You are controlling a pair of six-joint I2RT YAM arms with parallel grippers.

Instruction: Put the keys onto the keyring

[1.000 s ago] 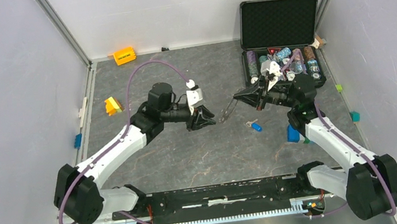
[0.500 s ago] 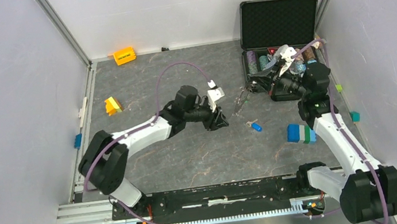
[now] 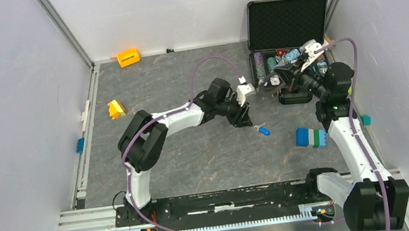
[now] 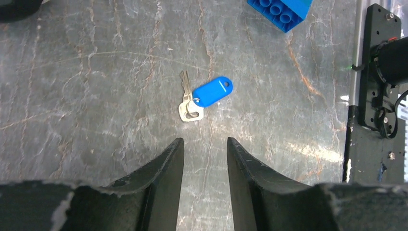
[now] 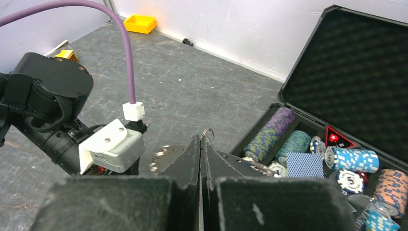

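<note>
Here, blue-tagged silver key (image 4: 190,109); thin wire keyring (image 5: 208,131).

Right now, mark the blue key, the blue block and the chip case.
blue key (image 4: 211,91), left wrist view, plastic head.
blue block (image 4: 279,8), left wrist view, visible face.
chip case (image 5: 365,72), right wrist view, foam lid.

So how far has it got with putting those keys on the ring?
Not far. The right gripper is shut on the keyring; the left gripper, open, hovers above the blue key, loose on the table. Picking it up and threading it remain. I can't see the green key.
</note>
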